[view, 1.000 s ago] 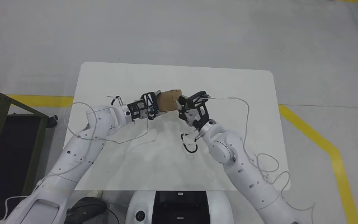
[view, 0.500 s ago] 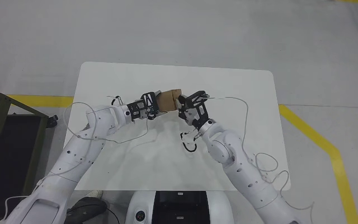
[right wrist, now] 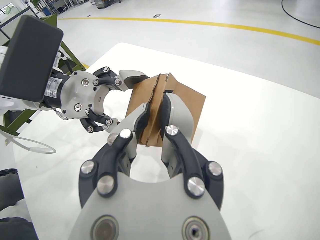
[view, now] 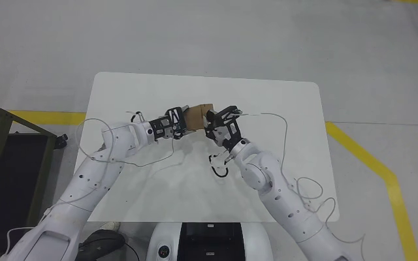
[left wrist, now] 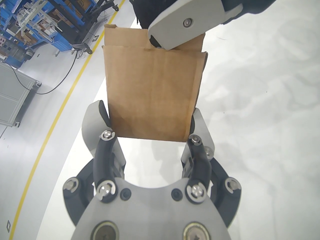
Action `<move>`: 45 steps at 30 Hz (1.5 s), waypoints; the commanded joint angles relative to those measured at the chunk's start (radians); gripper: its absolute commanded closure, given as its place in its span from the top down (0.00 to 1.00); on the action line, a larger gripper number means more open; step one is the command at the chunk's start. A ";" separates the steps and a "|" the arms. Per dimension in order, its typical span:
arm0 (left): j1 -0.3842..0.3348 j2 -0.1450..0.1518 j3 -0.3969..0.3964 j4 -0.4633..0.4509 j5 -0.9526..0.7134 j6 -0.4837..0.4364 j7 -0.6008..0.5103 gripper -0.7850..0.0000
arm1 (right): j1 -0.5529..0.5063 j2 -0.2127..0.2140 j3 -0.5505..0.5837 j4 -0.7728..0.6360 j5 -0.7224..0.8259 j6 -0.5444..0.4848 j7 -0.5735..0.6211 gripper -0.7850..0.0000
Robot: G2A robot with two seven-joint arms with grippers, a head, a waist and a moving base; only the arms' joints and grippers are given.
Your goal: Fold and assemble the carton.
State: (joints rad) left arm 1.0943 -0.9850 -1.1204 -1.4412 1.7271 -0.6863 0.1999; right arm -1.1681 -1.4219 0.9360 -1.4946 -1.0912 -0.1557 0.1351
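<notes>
one brown carton, partly folded, sits over the white table just above and left of centre in the top view, caught between the two arms. left gripper clamps the carton across its width, one finger against each side wall. right gripper is part open at the cardboard flaps at the opposite end, a clear gap between its fingers.
</notes>
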 commanded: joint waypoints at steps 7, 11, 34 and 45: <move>0.001 0.001 -0.005 -0.002 -0.001 -0.006 0.000 0.27 | -0.011 0.001 0.006 -0.015 -0.020 0.000 -0.011 0.05; 0.003 0.002 -0.010 -0.006 -0.003 -0.010 -0.002 0.26 | -0.009 -0.001 -0.002 -0.010 -0.026 -0.010 -0.006 0.00; 0.013 0.002 -0.020 -0.009 -0.003 -0.001 -0.003 0.26 | -0.013 -0.007 0.014 -0.014 -0.018 -0.013 -0.022 0.27; 0.001 0.001 -0.016 0.035 -0.037 -0.049 0.020 0.25 | -0.042 0.004 0.058 -0.080 -0.030 -0.074 -0.056 0.15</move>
State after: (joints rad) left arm 1.1014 -0.9837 -1.1397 -1.4182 1.6967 -0.7228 0.2141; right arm -1.2060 -1.4193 0.9907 -1.5621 -1.1156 -0.2180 0.0807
